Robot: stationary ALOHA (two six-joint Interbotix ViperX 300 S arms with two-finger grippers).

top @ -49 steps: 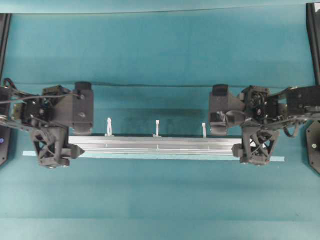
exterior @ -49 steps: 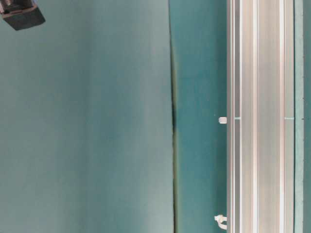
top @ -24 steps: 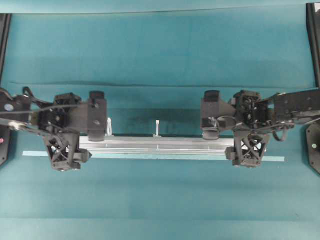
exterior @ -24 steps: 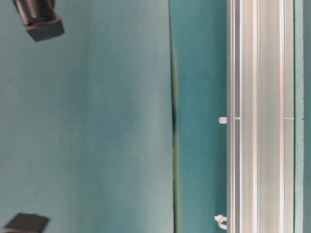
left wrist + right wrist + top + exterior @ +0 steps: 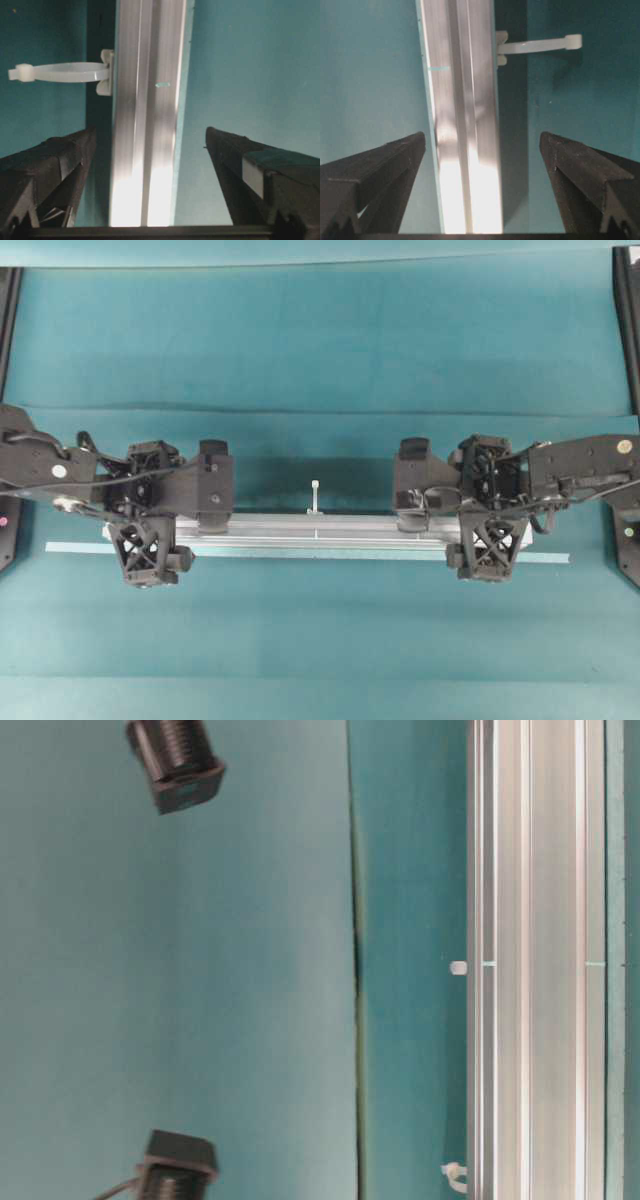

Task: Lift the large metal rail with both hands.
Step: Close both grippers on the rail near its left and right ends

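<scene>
Left gripper (image 5: 145,165) open wide, fingers straddling the large metal rail (image 5: 320,530) near its left end, not touching it. Right gripper (image 5: 480,170) likewise open, straddling the rail near its right end. Rail lies flat on the teal desk (image 5: 320,350), just beside the thin pale strip (image 5: 555,559) that runs along its near edge. One zip tie (image 5: 315,495) stands up at the rail's middle; each wrist view shows another zip tie beyond the fingers. Step in hand, as judged: pre-grasp alignment over the rail. Next move calls for lowering as needed, closing both grippers squarely on the rail clear of the strip, then lifting level together.
</scene>
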